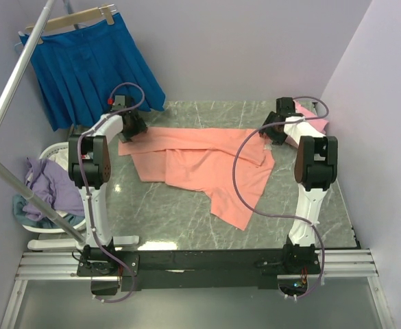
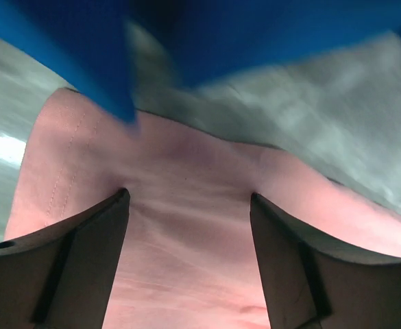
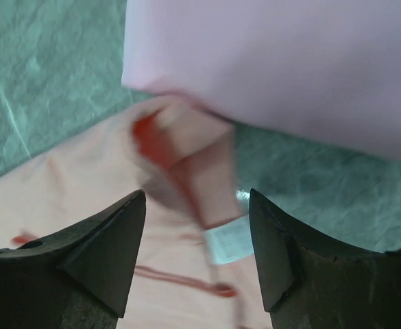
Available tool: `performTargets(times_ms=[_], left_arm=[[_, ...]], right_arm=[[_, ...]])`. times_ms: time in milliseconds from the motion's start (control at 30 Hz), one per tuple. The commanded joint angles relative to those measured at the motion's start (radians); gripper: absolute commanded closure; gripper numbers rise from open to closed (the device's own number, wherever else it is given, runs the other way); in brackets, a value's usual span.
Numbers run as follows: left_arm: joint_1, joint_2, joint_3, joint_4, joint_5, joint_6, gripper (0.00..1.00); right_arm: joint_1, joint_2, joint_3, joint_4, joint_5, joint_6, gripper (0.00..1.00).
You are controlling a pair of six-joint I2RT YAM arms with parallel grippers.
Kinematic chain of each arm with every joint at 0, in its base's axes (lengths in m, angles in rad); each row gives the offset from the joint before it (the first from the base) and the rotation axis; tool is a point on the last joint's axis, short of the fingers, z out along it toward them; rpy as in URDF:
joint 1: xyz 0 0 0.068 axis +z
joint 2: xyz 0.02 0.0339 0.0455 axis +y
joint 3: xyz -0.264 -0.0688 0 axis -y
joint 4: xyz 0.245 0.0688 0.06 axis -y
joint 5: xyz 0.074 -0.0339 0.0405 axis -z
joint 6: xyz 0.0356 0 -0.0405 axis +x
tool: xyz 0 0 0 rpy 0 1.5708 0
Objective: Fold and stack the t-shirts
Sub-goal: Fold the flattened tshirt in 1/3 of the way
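The salmon-orange t-shirt [image 1: 200,164] lies spread and rumpled across the back half of the marble table, one flap trailing toward the front. My left gripper [image 1: 133,130] hangs over its far left corner. In the left wrist view that gripper [image 2: 190,199] is open, with salmon cloth [image 2: 186,247] below and nothing between the fingers. My right gripper [image 1: 274,130] sits over the shirt's far right corner. The right wrist view shows it [image 3: 197,199] open above the salmon cloth [image 3: 63,199] and a white label [image 3: 227,241]. The lighter pink t-shirt [image 1: 318,123] [image 3: 275,62] lies just to the right of it.
A bright blue pleated skirt [image 1: 90,65] [image 2: 269,34] hangs on a hanger at the back left, close to my left gripper. A white rack pole [image 1: 15,75] slants across the left side. A white basket [image 1: 46,233] holding purple clothes stands beside the table's left edge.
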Motion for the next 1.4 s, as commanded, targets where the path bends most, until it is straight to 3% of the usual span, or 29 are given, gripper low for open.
performTargets(times_ms=[0, 67, 267, 400, 633, 900, 1133, 1367], left_arm=[[0.058, 0.056, 0.103, -0.099, -0.081, 0.108, 0.22], [0.056, 0.040, 0.120, -0.074, -0.013, 0.107, 0.23], [-0.010, -0.200, -0.067, 0.069, 0.088, 0.096, 0.20], [-0.097, -0.395, -0.192, 0.031, -0.068, 0.024, 0.12], [-0.171, -0.717, -0.747, 0.138, -0.061, -0.235, 0.09], [-0.205, -1.073, -1.131, 0.253, -0.121, -0.450, 0.05], [-0.205, -1.158, -1.208, 0.272, -0.259, -0.514, 0.02], [-0.205, -0.991, -1.168, 0.341, -0.285, -0.519, 0.05]], right_arm=[[-0.014, 0.010, 0.061, -0.010, -0.001, -0.061, 0.31], [-0.009, -0.039, 0.034, 0.041, -0.053, -0.072, 0.30], [0.043, -0.313, -0.204, 0.234, -0.155, -0.096, 0.27], [0.129, -0.435, -0.279, 0.207, -0.155, -0.139, 0.25], [0.258, -0.596, -0.458, 0.202, -0.170, -0.125, 0.24], [0.305, -0.722, -0.632, 0.233, -0.182, -0.093, 0.24], [0.310, -0.746, -0.684, 0.233, -0.195, -0.087, 0.24], [0.313, -0.746, -0.686, 0.222, -0.185, -0.079, 0.24]])
